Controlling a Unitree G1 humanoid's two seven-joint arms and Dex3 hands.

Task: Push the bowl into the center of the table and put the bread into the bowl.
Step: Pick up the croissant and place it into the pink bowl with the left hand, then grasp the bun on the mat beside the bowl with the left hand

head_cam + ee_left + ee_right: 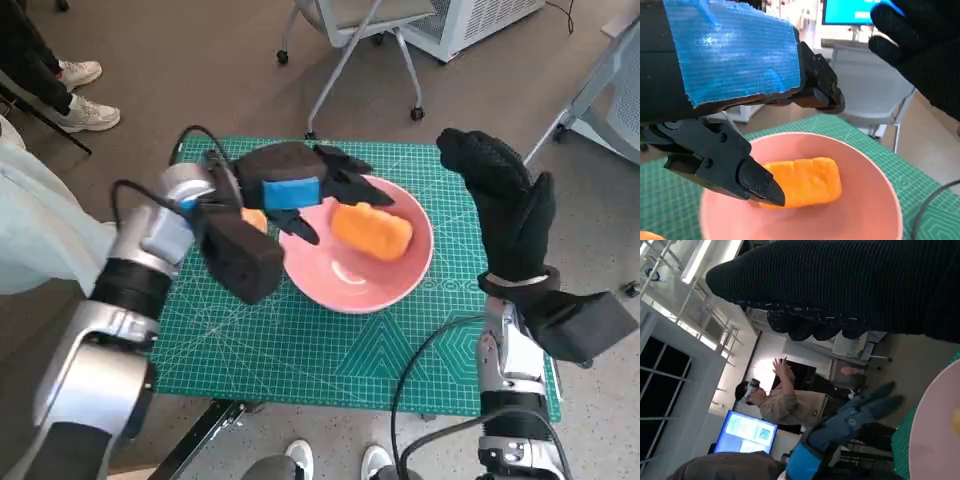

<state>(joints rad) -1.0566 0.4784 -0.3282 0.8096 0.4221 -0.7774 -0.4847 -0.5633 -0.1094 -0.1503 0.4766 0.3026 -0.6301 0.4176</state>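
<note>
Green cutting mat (330,350) covers my tabletop, and the pink bowl (400,285) sits about mid-mat with the bread (372,230) already inside. My left hand (300,185) hovers over it, fingers spread, holding nothing. Right hand (500,200) is raised, open, empty. Best I lift straight up, not clipping the rim.

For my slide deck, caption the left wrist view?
Left robot hand hovers open over the bread lying in the pink bowl.
</note>
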